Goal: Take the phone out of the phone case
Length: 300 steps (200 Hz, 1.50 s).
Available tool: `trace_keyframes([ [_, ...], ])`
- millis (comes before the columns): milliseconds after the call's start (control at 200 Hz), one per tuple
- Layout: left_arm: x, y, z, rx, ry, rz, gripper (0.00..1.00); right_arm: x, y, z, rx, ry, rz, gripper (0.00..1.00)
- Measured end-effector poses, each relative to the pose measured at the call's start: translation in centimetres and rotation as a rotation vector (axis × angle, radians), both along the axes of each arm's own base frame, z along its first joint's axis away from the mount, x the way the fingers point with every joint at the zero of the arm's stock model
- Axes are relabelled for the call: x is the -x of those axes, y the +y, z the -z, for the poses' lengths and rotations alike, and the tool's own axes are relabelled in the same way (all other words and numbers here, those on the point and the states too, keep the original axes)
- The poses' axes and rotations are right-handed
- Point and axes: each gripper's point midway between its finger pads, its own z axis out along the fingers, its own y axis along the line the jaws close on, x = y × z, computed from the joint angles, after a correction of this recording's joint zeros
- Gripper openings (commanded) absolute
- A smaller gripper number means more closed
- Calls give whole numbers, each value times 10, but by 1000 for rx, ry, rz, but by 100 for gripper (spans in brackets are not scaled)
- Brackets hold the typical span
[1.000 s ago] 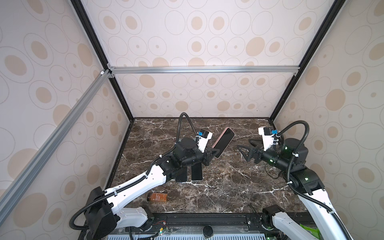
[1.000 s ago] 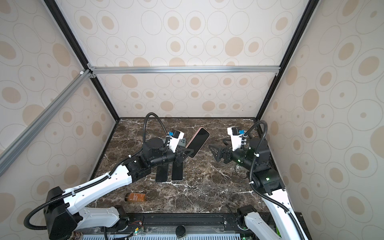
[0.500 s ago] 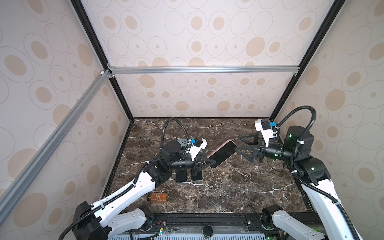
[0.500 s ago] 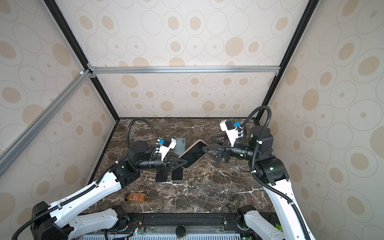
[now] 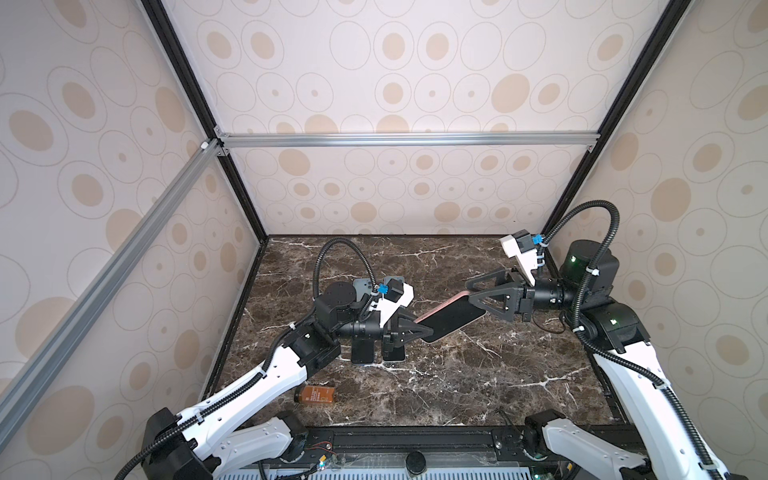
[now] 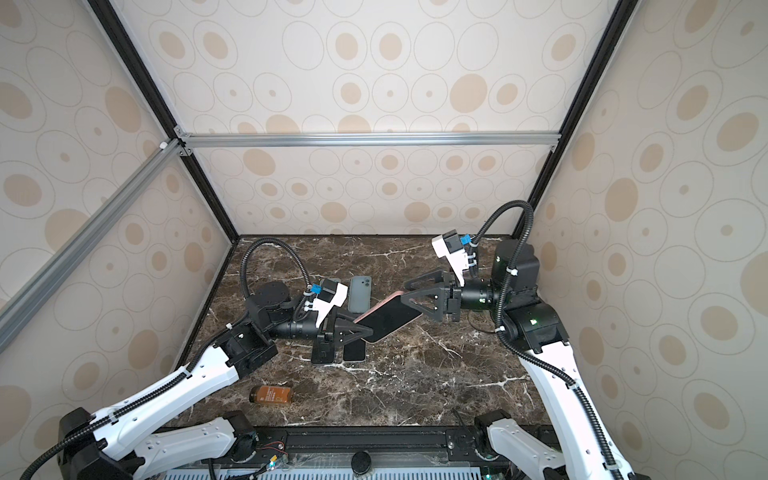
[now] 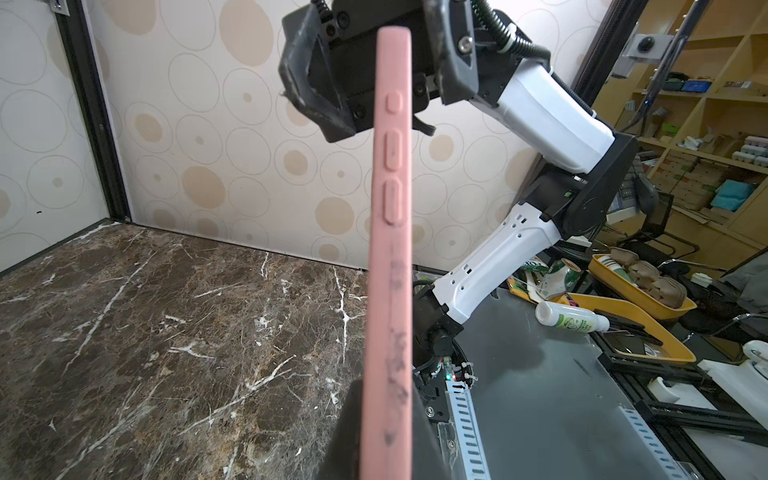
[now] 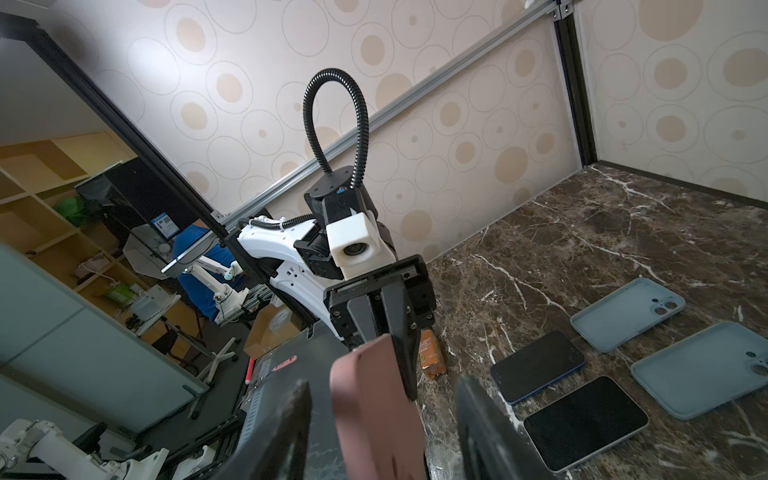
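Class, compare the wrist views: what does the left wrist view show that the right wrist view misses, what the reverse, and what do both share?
Only left wrist: side buttons on the pink case, and a white bottle beyond the marble table. Only right wrist: two bare phones, two grey-blue empty cases and an amber bottle on the table. Both: the pink case and the marble table.
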Motion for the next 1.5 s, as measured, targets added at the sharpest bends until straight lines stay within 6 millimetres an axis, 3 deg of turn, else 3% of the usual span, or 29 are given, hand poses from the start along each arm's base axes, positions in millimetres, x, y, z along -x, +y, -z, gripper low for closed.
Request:
trace_keyframes([
  [305,-1,-1,0,4,-5,2,0,11,16,4,-2,38,-71,44],
  [610,-1,-2,-5,24,-19,5,0,9,22,3,-9,39,-76,31],
  [780,0,-2,-6,26,-2,13,0,7,24,1,-30,32,-81,28],
  [1500,-5,-1,-2,4,18,-16,0,-5,26,4,-78,171,-18,33],
])
